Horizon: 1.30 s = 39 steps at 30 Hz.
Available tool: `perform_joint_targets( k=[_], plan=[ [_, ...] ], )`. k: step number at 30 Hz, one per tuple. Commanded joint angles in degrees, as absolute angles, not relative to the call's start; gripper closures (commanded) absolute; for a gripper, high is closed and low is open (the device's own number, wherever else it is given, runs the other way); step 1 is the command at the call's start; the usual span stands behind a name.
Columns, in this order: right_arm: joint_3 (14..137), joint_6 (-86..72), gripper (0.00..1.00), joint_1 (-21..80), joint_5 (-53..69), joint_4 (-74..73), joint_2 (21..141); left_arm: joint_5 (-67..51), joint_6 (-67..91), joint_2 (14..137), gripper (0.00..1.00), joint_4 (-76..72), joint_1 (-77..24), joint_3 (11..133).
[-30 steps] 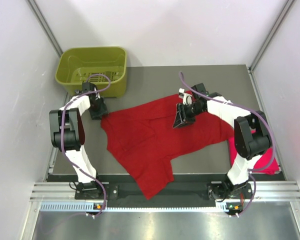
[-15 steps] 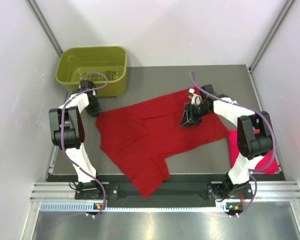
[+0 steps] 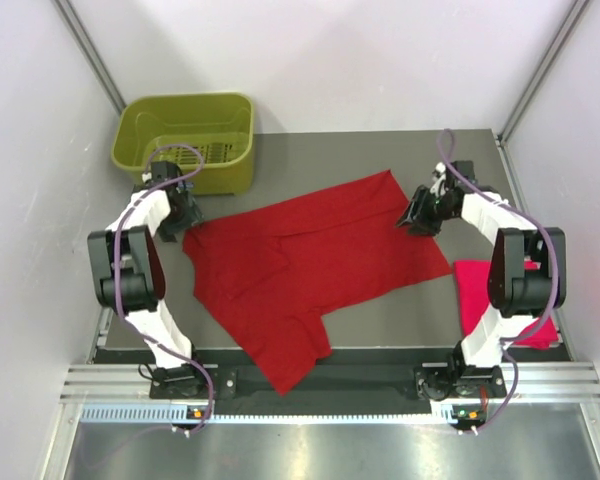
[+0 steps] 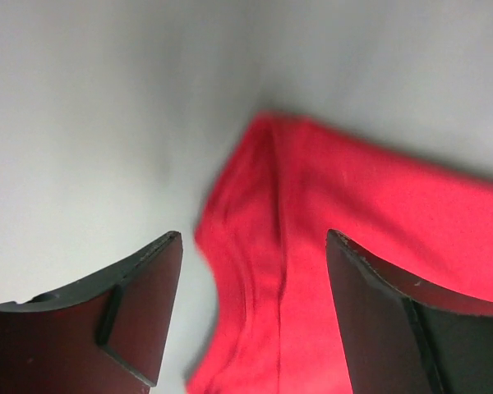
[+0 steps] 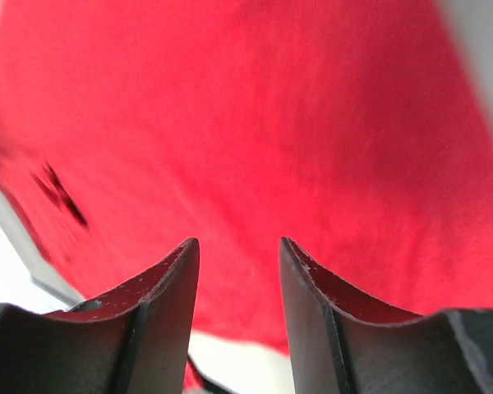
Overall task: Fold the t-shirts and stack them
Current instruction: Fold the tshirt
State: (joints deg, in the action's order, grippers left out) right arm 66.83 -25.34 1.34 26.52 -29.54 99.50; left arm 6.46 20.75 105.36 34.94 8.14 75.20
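the grey tabletop [image 3: 330,150] carries a red shirt [image 3: 300,265] spread flat and slanted across its middle, 1 end reaching the near edge. a green basket [image 3: 130,130] stands at the far left corner. a pink shirt [image 3: 475,295] lies neatly folded at the near right, just beside the red shirt and partly under the right arm. the left end effector [image 3: 183,215] hovers over the red shirt's left corner, fingers wide, gripping nothing. the right end effector [image 3: 418,215] is at its right edge, fingers narrowly apart, empty.
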Motion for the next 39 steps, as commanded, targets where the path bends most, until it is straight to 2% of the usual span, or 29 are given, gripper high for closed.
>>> perform_joint_targets(
  k=[1, 7, 11, 12, 16, 24, 39],
  plan=[
    [70.74, -31.28, 0.55, -1.65, 26.63, -20.49, 100.98, 6.33, 24.26, 93.46, 0.26, 35.68, 7.82, 71.90],
    [79.35, -34.11, 0.57, -3.95, 31.37, -14.52, 110.29, -5.43, 25.84, 83.34, 0.37, 34.46, 5.10, 65.14],
    [85.51, -31.82, 0.56, -3.87, 32.60, -9.50, 117.48, -9.57, 26.19, 82.53, 0.39, 31.91, 0.19, 61.88],
    [89.52, -30.42, 0.55, -3.87, 34.09, -9.41, 119.25, -10.45, 26.19, 83.31, 0.42, 31.90, 0.18, 61.53],
    [100.62, -24.70, 0.55, -2.90, 35.42, -11.16, 128.12, -11.52, 25.67, 84.11, 0.44, 30.94, 0.18, 61.35],
    [115.11, -27.60, 0.54, -1.58, 36.39, -9.75, 138.51, -7.56, 23.99, 85.95, 0.44, 32.87, 1.40, 63.28],
    [120.23, -24.44, 0.57, -0.35, 34.45, -16.17, 141.77, -8.61, 25.84, 90.35, 0.43, 31.29, 6.85, 64.16]
  ],
)
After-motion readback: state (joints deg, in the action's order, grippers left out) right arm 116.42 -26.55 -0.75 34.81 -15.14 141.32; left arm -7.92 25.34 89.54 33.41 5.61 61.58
